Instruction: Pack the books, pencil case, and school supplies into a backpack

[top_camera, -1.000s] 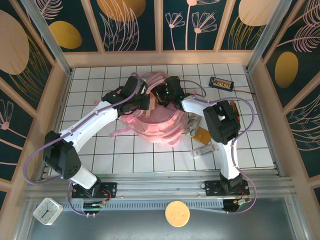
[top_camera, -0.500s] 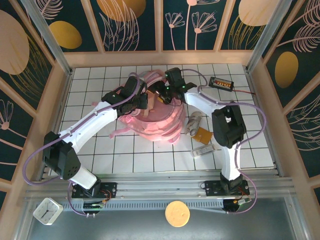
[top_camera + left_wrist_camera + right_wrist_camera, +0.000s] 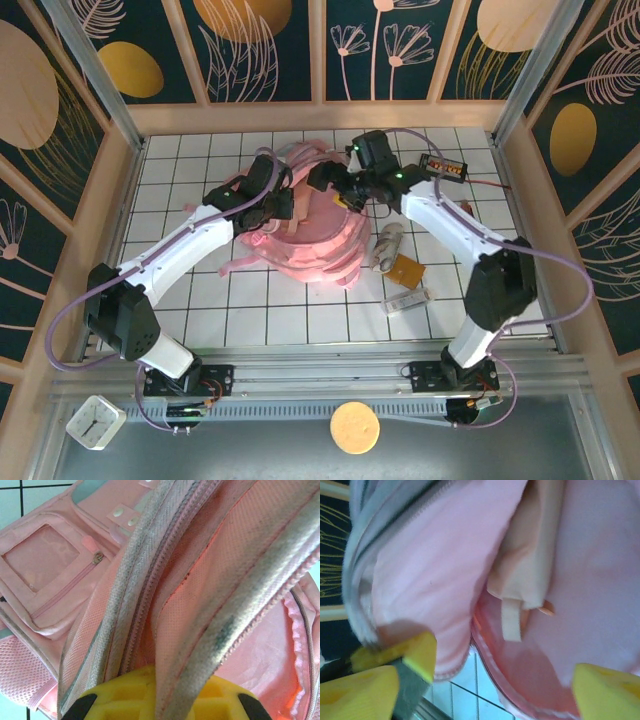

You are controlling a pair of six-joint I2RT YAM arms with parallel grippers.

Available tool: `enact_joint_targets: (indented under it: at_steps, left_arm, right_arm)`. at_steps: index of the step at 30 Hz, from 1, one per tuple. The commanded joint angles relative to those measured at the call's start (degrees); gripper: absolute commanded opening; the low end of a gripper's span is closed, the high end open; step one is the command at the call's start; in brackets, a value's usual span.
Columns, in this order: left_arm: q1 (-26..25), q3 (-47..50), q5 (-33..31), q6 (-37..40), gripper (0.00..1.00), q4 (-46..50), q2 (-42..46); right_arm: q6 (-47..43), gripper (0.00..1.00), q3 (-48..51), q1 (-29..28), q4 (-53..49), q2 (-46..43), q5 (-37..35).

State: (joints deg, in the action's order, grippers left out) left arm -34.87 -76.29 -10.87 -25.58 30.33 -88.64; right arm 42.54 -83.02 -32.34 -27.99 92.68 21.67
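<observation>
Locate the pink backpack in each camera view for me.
Top external: backpack mid-table, between both arms.
Left wrist: backpack close up, zipper edge running diagonally.
Right wrist: backpack close up, across the upper frame.
Shared landmark: white tiled table.

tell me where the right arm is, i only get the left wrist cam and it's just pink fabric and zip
Observer: The right gripper is over the far end of the backpack, close to the right of the left gripper.
Operator: is it gripping the bag
Observer: No. In its wrist view the jaws stand wide open, with pink fabric loose between them.
Operator: what's not packed yet
Observer: The pencil case, the orange-brown book and the whitish block lie on the tiles to the right of the backpack.
</observation>
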Motion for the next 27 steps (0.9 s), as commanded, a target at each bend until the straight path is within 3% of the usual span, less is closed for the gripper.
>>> enact_joint_targets:
  at_steps: [1, 3, 6, 9, 15, 27]
  left_arm:
    - [0.7, 0.5, 0.1, 0.7, 0.00, -5.1, 2.2]
    - [0.7, 0.9, 0.9, 0.6, 0.00, -5.4, 2.1]
    - [0.8, 1.1, 2.4, 0.4, 0.00, -6.0, 1.9]
    - [0.8, 0.7, 3.2, 0.3, 0.00, -5.9, 1.4]
    - [0.8, 1.0, 6.2, 0.3, 0.00, -7.0, 1.1]
    - [0.8, 1.0, 6.3, 0.7, 0.00, -6.8, 2.3]
  right_arm:
    - [-5.6, 0.99, 3.7, 0.7, -8.7, -7.7, -6.7]
    - [-7.1, 0.99, 7.7, 5.0, -10.9, -11.0, -7.5]
    - [-8.8, 0.99, 14.7, 11.7, -12.2, -13.7, -3.1]
    - [-12.2, 0.99, 18.3, 15.5, -13.8, -12.6, -1.4]
    - [-17.8, 0.99, 18.9, 17.3, -13.3, -5.0, -1.6]
    - [-19.6, 0.95, 18.9, 20.6, -6.9, 7.4, -1.4]
